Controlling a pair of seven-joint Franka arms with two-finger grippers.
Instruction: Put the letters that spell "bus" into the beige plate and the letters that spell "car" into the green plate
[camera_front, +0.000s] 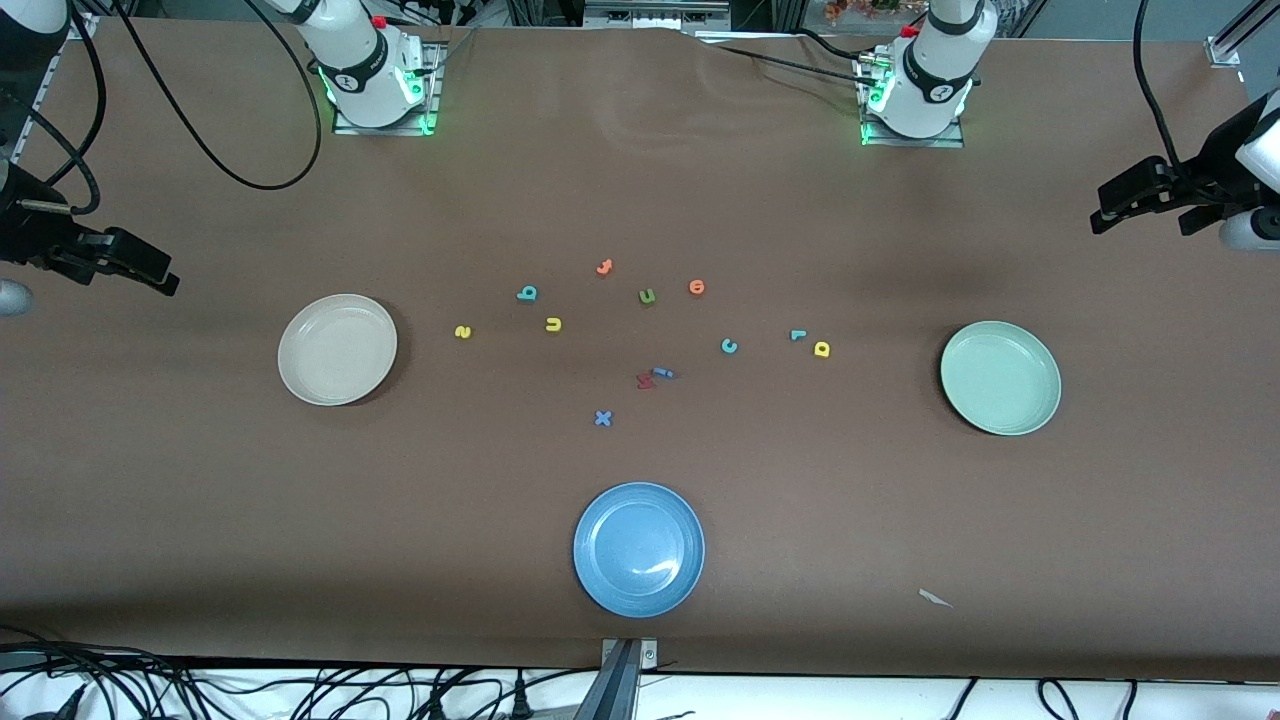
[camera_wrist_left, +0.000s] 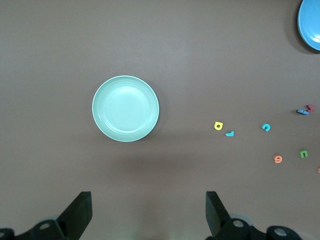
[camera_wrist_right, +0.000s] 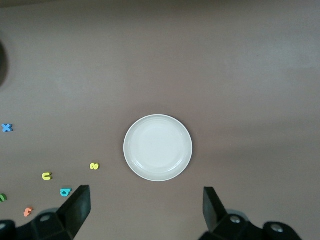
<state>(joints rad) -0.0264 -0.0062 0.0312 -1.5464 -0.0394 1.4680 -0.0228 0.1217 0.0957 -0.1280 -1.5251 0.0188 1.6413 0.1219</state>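
Observation:
The beige plate (camera_front: 337, 349) lies empty toward the right arm's end, the green plate (camera_front: 1000, 377) empty toward the left arm's end. Between them lie the teal b (camera_front: 527, 293), yellow u (camera_front: 553, 324) and yellow s (camera_front: 462, 332), and the teal c (camera_front: 729, 346), teal r (camera_front: 797, 335) and yellow a (camera_front: 822, 349). My left gripper (camera_wrist_left: 148, 210) hangs open high over the table by the green plate (camera_wrist_left: 125, 108). High over the table by the beige plate (camera_wrist_right: 158, 147), my right gripper (camera_wrist_right: 146, 207) is open. Neither holds anything.
A blue plate (camera_front: 639, 549) sits nearest the front camera. Other loose letters lie mid-table: an orange f (camera_front: 604, 267), a green u (camera_front: 647, 296), an orange e (camera_front: 697, 288), a red letter (camera_front: 645, 380), a blue i (camera_front: 664, 373) and a blue x (camera_front: 602, 418).

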